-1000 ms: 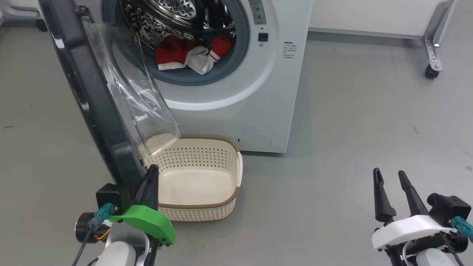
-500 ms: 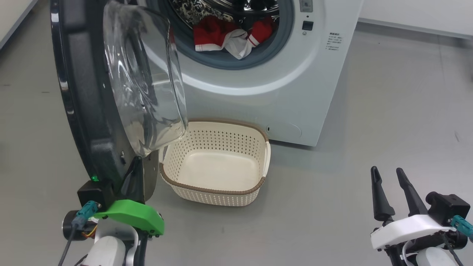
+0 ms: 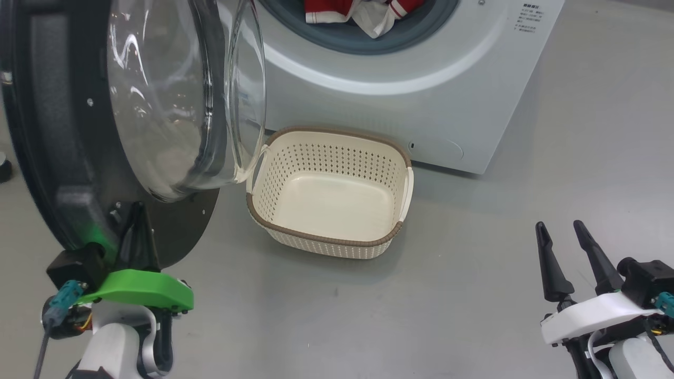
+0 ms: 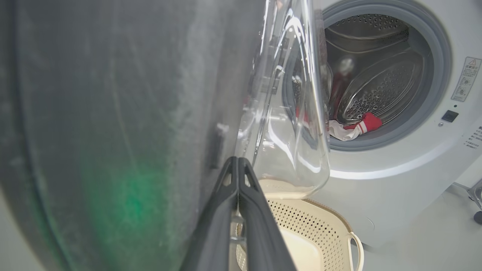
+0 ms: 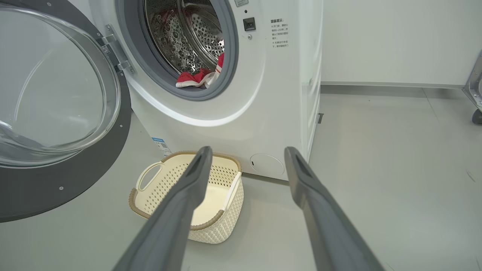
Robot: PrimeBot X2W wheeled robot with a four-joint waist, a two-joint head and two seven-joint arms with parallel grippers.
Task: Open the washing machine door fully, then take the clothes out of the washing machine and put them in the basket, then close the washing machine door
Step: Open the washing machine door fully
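Observation:
The washing machine door (image 3: 47, 131) stands open at the left, its clear glass bowl (image 3: 174, 95) bulging toward the white washing machine (image 3: 421, 105). My left gripper (image 3: 138, 210) is shut with nothing in it, its tip against the door's lower inner face; in the left wrist view the left gripper (image 4: 238, 161) lies along the door (image 4: 113, 113). Red and white clothes (image 3: 363, 10) lie at the drum's mouth, also visible as the clothes (image 5: 196, 78). The cream basket (image 3: 337, 202) sits on the floor before the machine. My right gripper (image 3: 559, 226) hangs open at the lower right, away from everything.
Grey floor spreads to the right of the machine and around the basket (image 5: 188, 195). A caster wheel (image 5: 476, 116) of a metal frame stands at the far right by the white wall. A dark object (image 3: 4, 171) sits at the left edge.
The head view has shifted, pushing the machine up and to the right. The door has swung further open with my shut left gripper against its lower edge. The right gripper has moved and come down a little.

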